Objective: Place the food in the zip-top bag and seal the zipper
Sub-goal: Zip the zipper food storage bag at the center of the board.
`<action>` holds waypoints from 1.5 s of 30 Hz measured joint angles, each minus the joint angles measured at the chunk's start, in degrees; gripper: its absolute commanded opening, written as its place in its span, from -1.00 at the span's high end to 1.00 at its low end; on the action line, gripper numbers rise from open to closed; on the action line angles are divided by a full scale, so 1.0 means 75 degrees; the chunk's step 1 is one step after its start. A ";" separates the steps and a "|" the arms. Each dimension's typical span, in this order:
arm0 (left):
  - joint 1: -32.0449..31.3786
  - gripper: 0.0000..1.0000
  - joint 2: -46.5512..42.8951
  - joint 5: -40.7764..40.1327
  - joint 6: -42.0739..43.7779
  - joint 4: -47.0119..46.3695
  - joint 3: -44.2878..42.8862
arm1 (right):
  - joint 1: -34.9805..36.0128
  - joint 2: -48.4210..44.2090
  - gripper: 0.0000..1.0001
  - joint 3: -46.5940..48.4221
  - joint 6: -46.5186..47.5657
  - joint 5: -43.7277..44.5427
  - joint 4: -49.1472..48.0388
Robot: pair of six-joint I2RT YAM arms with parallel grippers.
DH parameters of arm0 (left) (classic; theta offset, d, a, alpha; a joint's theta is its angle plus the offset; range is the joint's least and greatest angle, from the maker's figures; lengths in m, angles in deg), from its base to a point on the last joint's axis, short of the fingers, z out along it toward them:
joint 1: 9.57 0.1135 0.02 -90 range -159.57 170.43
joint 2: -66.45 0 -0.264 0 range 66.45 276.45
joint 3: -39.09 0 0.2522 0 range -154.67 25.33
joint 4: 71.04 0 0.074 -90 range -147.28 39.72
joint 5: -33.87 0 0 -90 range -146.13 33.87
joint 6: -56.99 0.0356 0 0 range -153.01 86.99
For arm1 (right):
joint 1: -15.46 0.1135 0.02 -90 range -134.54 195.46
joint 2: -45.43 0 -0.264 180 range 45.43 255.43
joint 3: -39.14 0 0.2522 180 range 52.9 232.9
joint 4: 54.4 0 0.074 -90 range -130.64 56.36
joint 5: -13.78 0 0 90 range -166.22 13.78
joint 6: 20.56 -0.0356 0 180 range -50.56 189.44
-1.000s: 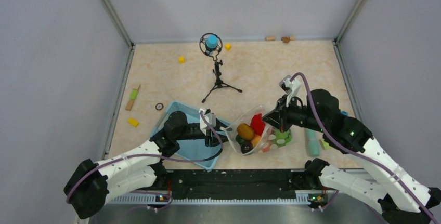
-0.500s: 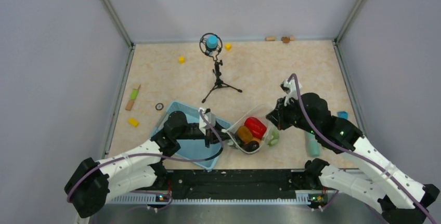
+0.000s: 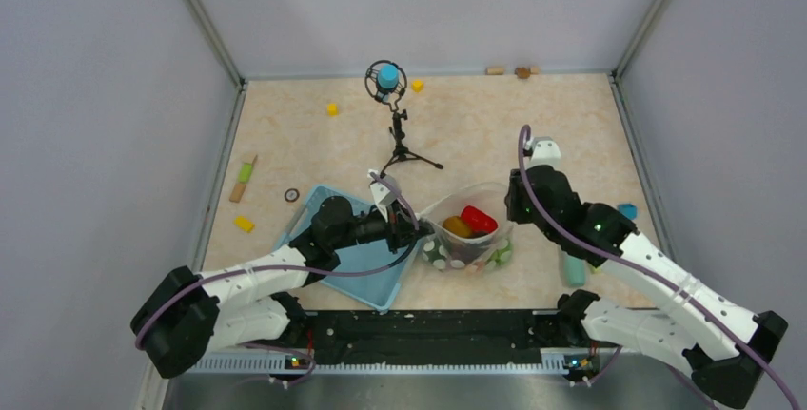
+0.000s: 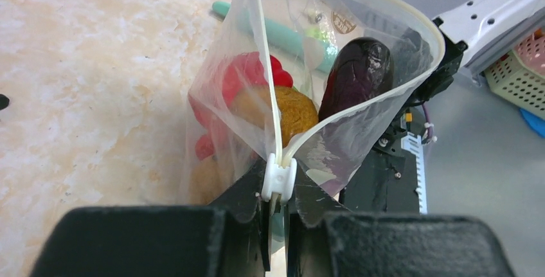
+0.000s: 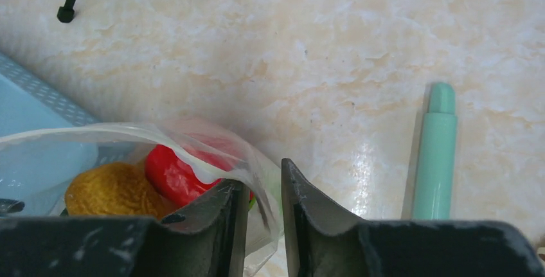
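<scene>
Nearest, beside the blue basket (image 3: 366,282): clamped tight with the left gripper (image 4: 277,193) on the zipper (image 4: 272,116) at the mouth's left end, probably for dragging rightward. Beyond, inside the upright zip-top bag (image 3: 447,253), the food (image 3: 476,220). Right edge straddled by the right gripper (image 5: 257,193); gripping or not, cannot tell.

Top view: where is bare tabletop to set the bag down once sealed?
Free: the far right tabletop between the black microphone tripod and the right wall; also between the tripod and the small yellow cube. Crowded: near edge, with light blue basket, dotted clear bag, mint-green tube.
</scene>
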State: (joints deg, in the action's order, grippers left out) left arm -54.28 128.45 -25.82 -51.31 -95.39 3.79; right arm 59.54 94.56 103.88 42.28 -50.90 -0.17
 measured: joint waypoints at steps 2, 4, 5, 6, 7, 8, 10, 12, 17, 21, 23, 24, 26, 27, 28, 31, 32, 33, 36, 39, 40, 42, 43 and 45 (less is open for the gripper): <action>0.0000 1.00 0.0079 -0.0047 -0.0163 0.0087 -0.0152 | -0.0003 0.0064 -0.07 0.0017 0.0146 -0.0009 0.0023; 0.0000 1.00 0.0085 -0.0122 -0.0280 0.0259 -0.0303 | -0.0003 0.0061 -0.46 0.0143 0.0408 -0.0364 0.0052; 0.0000 1.00 0.0085 -0.0175 -0.0347 0.0358 -0.0379 | -0.0003 0.0055 -0.50 0.0274 0.0525 -0.0577 0.0041; -0.0003 1.00 0.0085 -0.0221 -0.0382 0.0431 -0.0431 | -0.0003 0.0038 -0.51 0.0428 0.0664 -0.0822 0.0012; 0.0000 1.00 0.0076 -0.0256 -0.0417 0.0498 -0.0463 | -0.0003 -0.0023 -0.53 0.0589 0.0831 -0.1067 -0.0093; 0.0000 1.00 0.0052 -0.0315 -0.0460 0.0571 -0.0481 | -0.0003 -0.0093 -0.55 0.0697 0.0953 -0.1256 -0.0160; 0.0000 1.00 -0.0006 -0.0367 -0.0519 0.0714 -0.0490 | -0.0003 -0.0423 -0.56 0.0854 0.1349 -0.2154 -0.0542; 0.0000 1.00 -0.0079 -0.0361 -0.0536 0.0836 -0.0490 | -0.0003 -0.0810 -0.56 0.0851 0.1693 -0.3279 -0.0930; -0.0009 1.00 -0.0201 -0.0353 -0.0516 0.1166 -0.0583 | -0.0003 -0.1294 -0.48 0.0621 0.2294 -0.5855 -0.1920; -0.0017 1.00 -0.0216 -0.0356 -0.0484 0.1390 -0.0743 | 0.0000 -0.0790 -0.35 0.0498 0.2570 -0.6988 -0.2148; -0.0020 1.00 -0.0245 -0.0353 -0.0455 0.1457 -0.0769 | 0.0020 -0.0408 -0.31 0.0495 0.2646 -0.7283 -0.2148; -0.0026 1.00 -0.0251 -0.0350 -0.0440 0.1492 -0.0775 | 0.0082 -0.0169 -0.29 0.0487 0.2699 -0.7388 -0.2148; -0.0032 1.00 -0.0251 -0.0300 -0.0388 0.1600 -0.0819 | 0.0318 0.0280 -0.26 0.0437 0.2801 -0.7297 -0.2084; -0.0032 1.00 -0.0251 -0.0254 -0.0356 0.1661 -0.0854 | 0.0533 0.0487 -0.25 0.0423 0.2847 -0.7120 -0.1993; -0.0032 1.00 -0.0251 -0.0189 -0.0335 0.1693 -0.0880 | 0.0694 0.0615 -0.22 0.0414 0.2888 -0.6991 -0.1941; -0.0047 1.00 -0.0251 0.0055 -0.0198 0.1722 -0.0898 | 0.1128 0.0991 0.05 0.0411 0.2978 -0.6376 -0.1702; -0.0055 1.00 -0.0251 0.0143 -0.0154 0.1725 -0.0898 | 0.1169 0.1084 0.26 0.0411 0.3008 -0.6190 -0.1658; -0.0061 1.00 -0.0251 0.0254 -0.0096 0.1728 -0.0898 | 0.1174 0.1163 0.50 0.0411 0.3031 -0.6035 -0.1623; -0.0082 0.93 -0.0254 0.0542 0.0108 0.1737 -0.0898 | 0.1174 0.1274 0.96 0.0411 0.3040 -0.5709 -0.1542; -0.0082 0.28 -0.0341 0.0784 0.0321 0.1722 -0.0871 | 0.1174 0.1227 1.00 0.0399 0.2999 -0.5546 -0.1574; -0.0082 0.08 -0.0417 0.0804 0.0388 0.1714 -0.0828 | 0.1174 0.1192 1.00 0.0388 0.2990 -0.5517 -0.1606; -0.0090 -0.24 -0.0717 0.0775 0.0440 0.1632 -0.0629 | 0.1174 0.1020 1.00 0.0254 0.2938 -0.5421 -0.1716; -0.0090 -0.35 -0.0941 0.0691 0.0405 0.1550 -0.0475 | 0.1174 0.0883 1.00 0.0137 0.2906 -0.5380 -0.1801; -0.0090 -0.47 -0.1309 0.0478 0.0373 0.1329 -0.0152 | 0.1174 0.0583 1.00 -0.0105 0.2830 -0.5353 -0.1944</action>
State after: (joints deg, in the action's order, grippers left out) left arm -54.96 118.63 -22.24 -48.52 -85.42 2.66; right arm 68.35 98.93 103.09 63.50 -91.05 -14.75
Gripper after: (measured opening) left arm 0.637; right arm 0.005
